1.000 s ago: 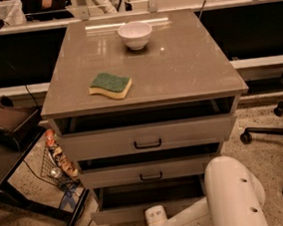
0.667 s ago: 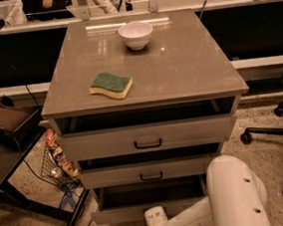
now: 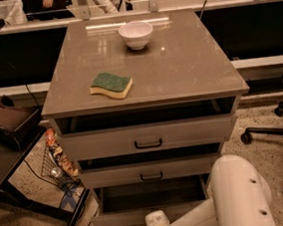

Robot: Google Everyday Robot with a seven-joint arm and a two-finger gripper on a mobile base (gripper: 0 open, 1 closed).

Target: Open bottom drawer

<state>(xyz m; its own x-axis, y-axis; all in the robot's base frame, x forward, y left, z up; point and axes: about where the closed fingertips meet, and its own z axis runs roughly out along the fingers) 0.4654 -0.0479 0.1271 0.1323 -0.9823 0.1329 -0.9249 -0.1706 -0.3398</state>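
Note:
The bottom drawer [image 3: 120,218] is the lowest of three grey-beige drawers in the cabinet and stands pulled out. Its plain grey inside [image 3: 149,198] shows from above, and its handle is hidden. The middle drawer [image 3: 151,172] and the top drawer [image 3: 148,137] each have a black bar handle and are out a little. My white arm [image 3: 239,195] comes in from the lower right. Its wrist [image 3: 157,222] sits right at the bottom drawer's front edge. The gripper is below the picture's bottom edge, out of view.
A green-and-yellow sponge [image 3: 111,85] and a white bowl [image 3: 136,34] lie on the cabinet top [image 3: 187,65]. A dark side table [image 3: 6,163] and a wire basket [image 3: 56,158] stand at the left. An office chair base [image 3: 278,132] is at the right.

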